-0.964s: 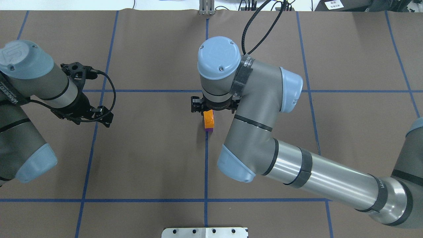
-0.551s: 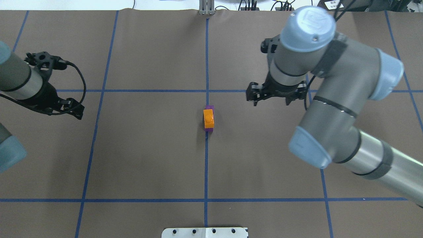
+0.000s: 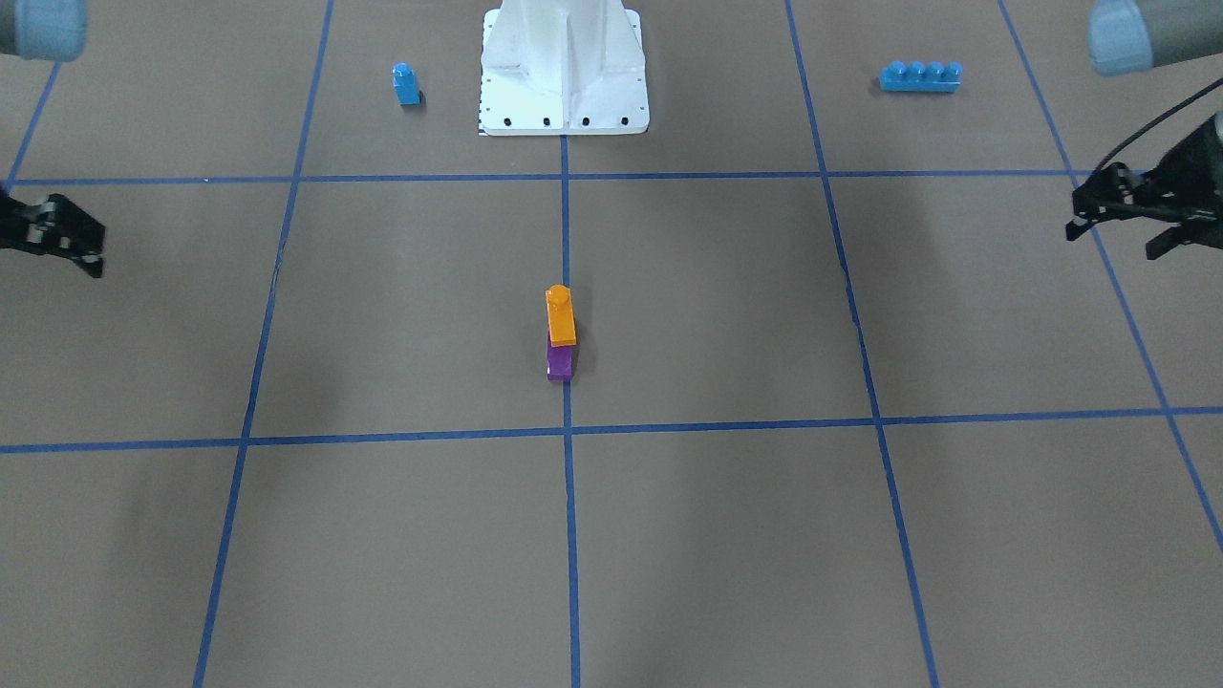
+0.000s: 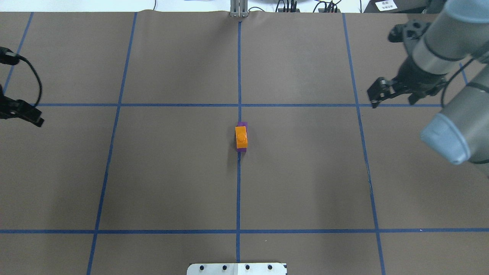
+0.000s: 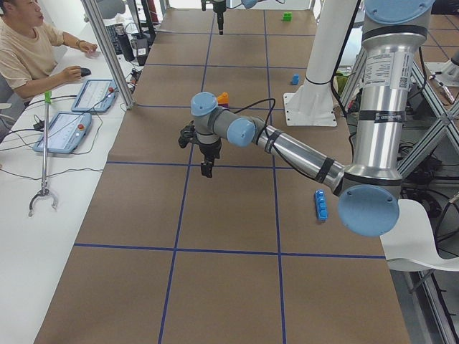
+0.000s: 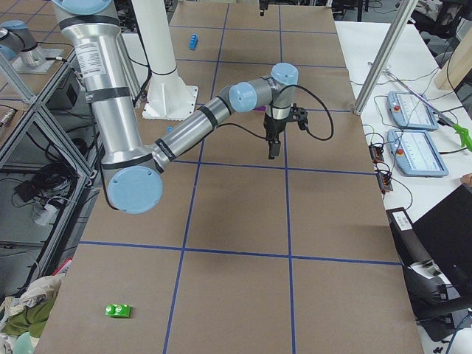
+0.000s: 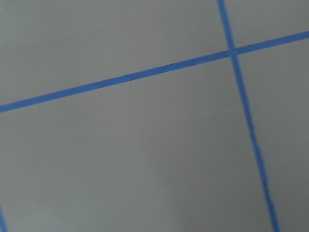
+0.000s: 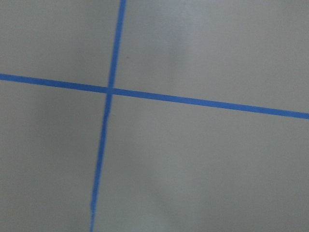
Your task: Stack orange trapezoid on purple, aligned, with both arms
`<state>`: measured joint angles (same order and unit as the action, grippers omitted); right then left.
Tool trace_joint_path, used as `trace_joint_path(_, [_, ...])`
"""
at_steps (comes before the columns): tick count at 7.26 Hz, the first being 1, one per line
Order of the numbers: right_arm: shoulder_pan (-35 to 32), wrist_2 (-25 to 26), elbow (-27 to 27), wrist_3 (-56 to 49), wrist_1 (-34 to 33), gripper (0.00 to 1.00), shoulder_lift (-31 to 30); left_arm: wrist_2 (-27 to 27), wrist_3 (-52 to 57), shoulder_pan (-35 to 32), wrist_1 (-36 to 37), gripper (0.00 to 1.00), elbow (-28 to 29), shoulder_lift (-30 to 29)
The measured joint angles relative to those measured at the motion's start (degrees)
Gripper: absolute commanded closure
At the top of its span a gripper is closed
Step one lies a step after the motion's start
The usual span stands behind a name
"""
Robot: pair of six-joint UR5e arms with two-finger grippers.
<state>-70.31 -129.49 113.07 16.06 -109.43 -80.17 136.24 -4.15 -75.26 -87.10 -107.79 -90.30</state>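
Observation:
The orange trapezoid (image 4: 241, 136) sits on top of the purple block (image 4: 241, 124) at the table's centre, on the middle blue line. The stack stands free, orange (image 3: 561, 315) over purple (image 3: 559, 364), roughly in line. My right gripper (image 4: 391, 101) is open and empty, far to the right of the stack, and shows at the front-facing view's left edge (image 3: 53, 234). My left gripper (image 3: 1111, 244) looks open and empty, far to the left, and is mostly cut off by the overhead view's left edge (image 4: 23, 112). Both wrist views show only bare table and blue lines.
A small blue single-stud block (image 3: 406, 84) and a long blue brick (image 3: 920, 76) lie near the white robot base (image 3: 564, 67). A green block (image 6: 118, 310) lies at the table's right end. An operator (image 5: 29, 43) sits beyond the far edge.
My right gripper has let go of the orange trapezoid and swung away to the right. My left arm has drawn back to the left. The stack has not moved.

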Motion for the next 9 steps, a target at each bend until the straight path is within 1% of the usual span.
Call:
trace_joint_path(1, [-6.6, -2.5, -3.2, -10.7, 0.0, 0.00, -3.3, 1.0, 8.0, -5.1, 0.1, 0.00, 3.9, 0.5])
trace_joint_path(2, [-11.2, -3.8, -6.6, -18.8, 0.3, 0.00, -5.5, 1.1, 13.2, -9.0, 0.2, 0.00, 7.5, 0.7])
trace_joint_path(3, [-13.9, -4.3, -9.2, -23.6, 1.5, 0.00, -7.1, 1.2, 15.6, -11.9, 0.3, 0.00, 9.9, 0.8])
trace_joint_path(5, [-15.6, -4.5, -11.2, -26.0, 3.6, 0.00, -8.6, 1.1, 16.5, -13.9, 0.5, 0.00, 11.3, 1.3])
trace_joint_path(9, [-15.8, -4.6, -11.4, -26.2, 4.0, 0.00, -8.9, 1.0, 16.5, -14.1, 0.2, 0.00, 10.9, 1.8])
